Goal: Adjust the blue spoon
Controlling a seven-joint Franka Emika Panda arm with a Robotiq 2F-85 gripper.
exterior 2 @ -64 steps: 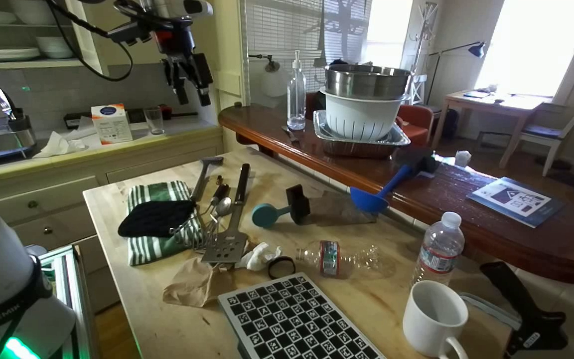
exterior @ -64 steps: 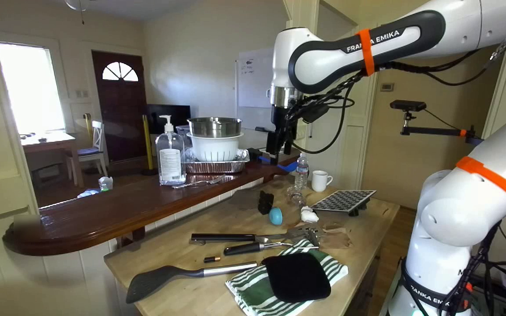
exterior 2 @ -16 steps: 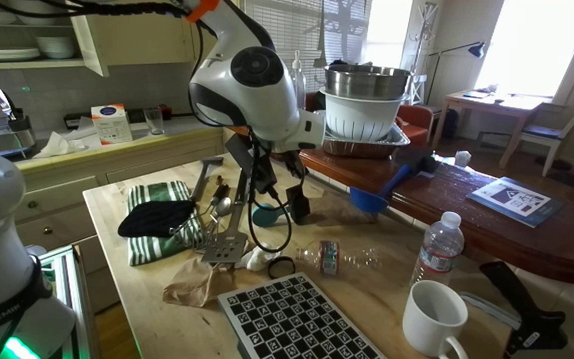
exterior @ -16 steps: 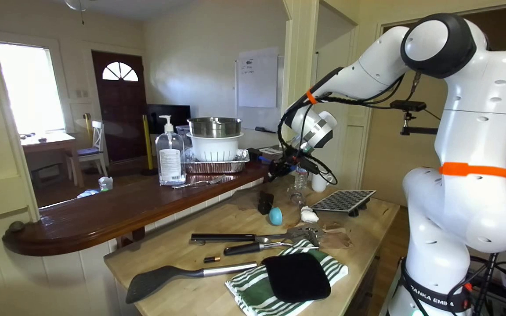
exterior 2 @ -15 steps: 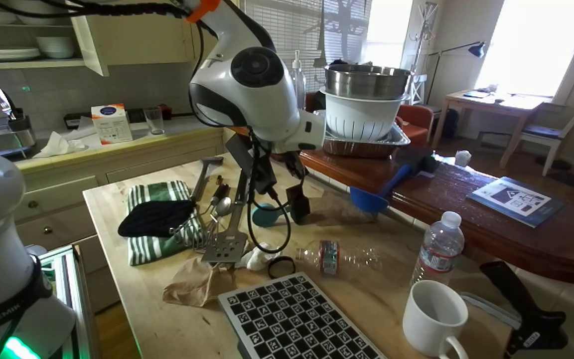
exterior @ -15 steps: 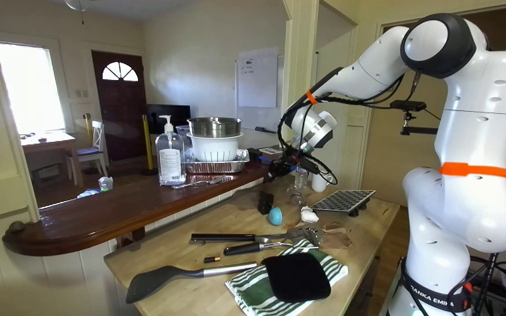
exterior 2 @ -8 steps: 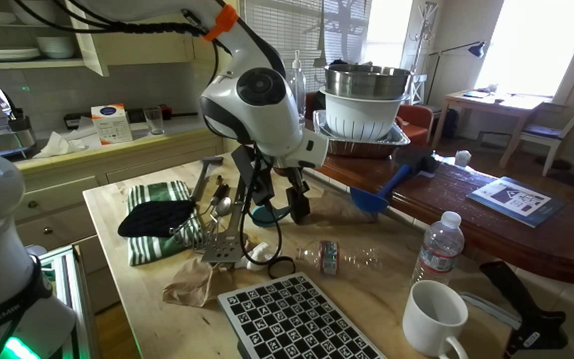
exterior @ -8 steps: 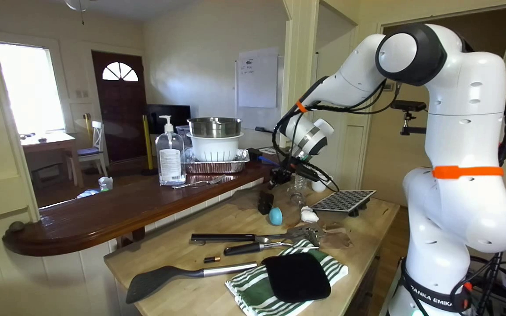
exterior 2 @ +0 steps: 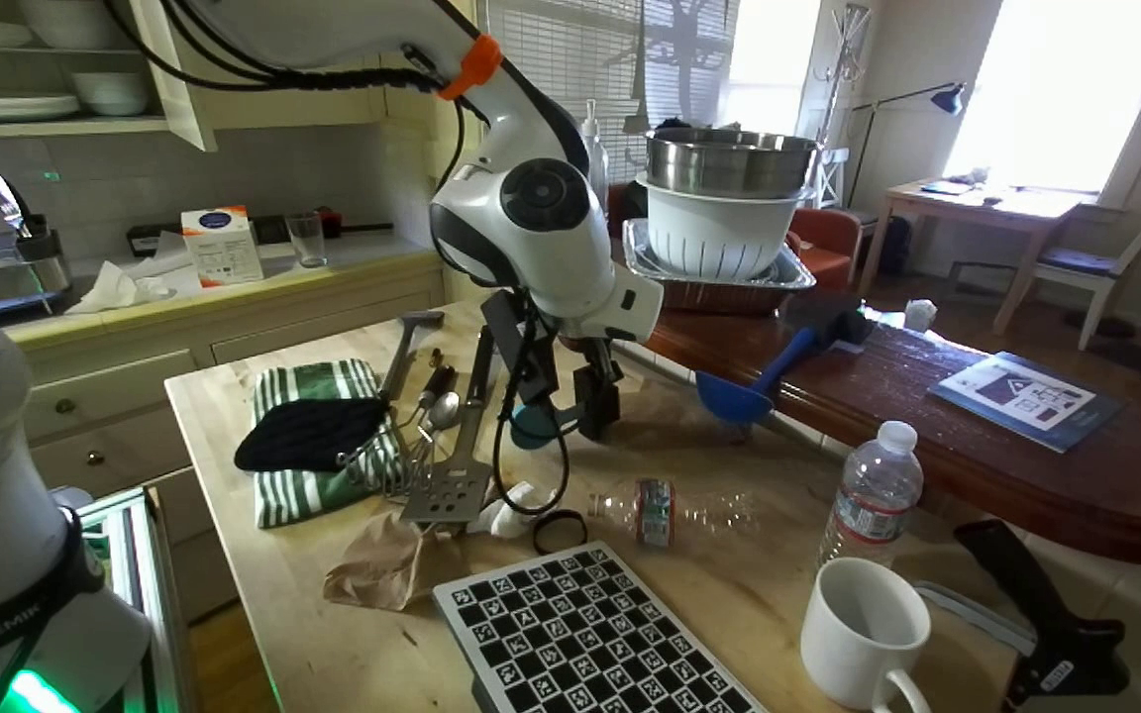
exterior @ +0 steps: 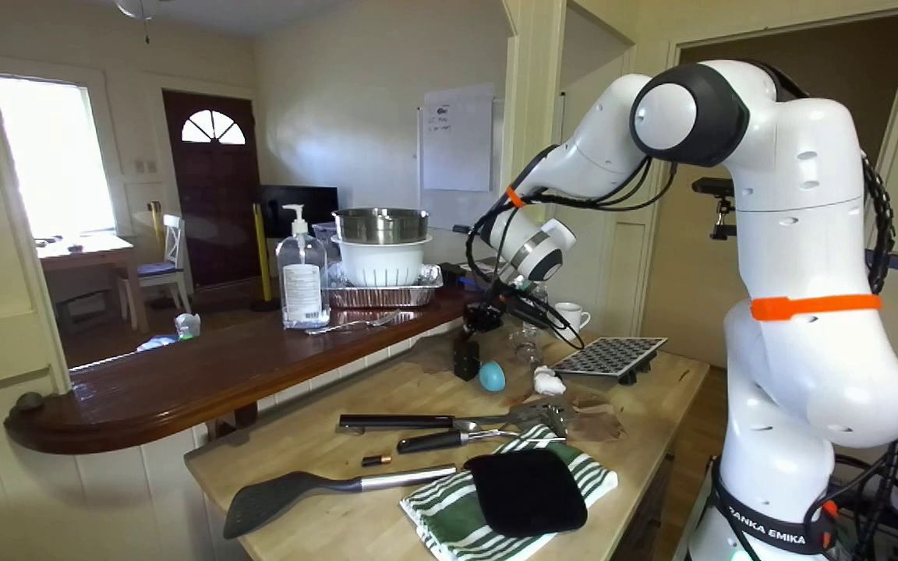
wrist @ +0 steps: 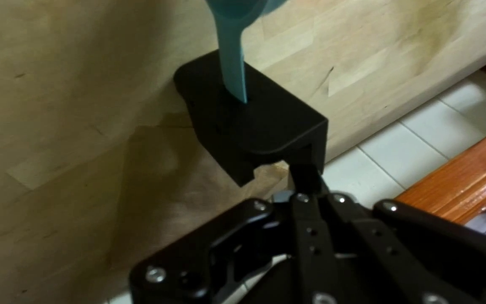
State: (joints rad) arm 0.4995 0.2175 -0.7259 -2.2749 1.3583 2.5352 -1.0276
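The blue spoon point(wrist: 231, 55) is turquoise, with its handle end running into a black block point(wrist: 260, 114) on the wooden table. Its rounded bowl point(exterior: 492, 377) faces outward from the block point(exterior: 465, 361); in an exterior view cables partly cover the bowl point(exterior 2: 533, 426). My gripper point(wrist: 306, 173) is shut, its fingertips together at the block's near edge, at the opposite end from the bowl. They seem to touch the block, though nothing clearly sits between them. In an exterior view the gripper point(exterior: 464, 335) comes down onto the block from above.
A raised brown counter point(exterior: 246, 366) runs close beside the block, with a blue ladle point(exterior 2: 737, 398) overhanging its edge. A lying plastic bottle point(exterior 2: 655, 512), a patterned board point(exterior 2: 590, 624), a slotted steel turner point(exterior 2: 452, 487) and a striped towel point(exterior: 441, 506) share the table.
My arm has come down toward the block, and the fingers have finished closing. In the last half second the block and the blue spoon have shifted slightly toward the counter.
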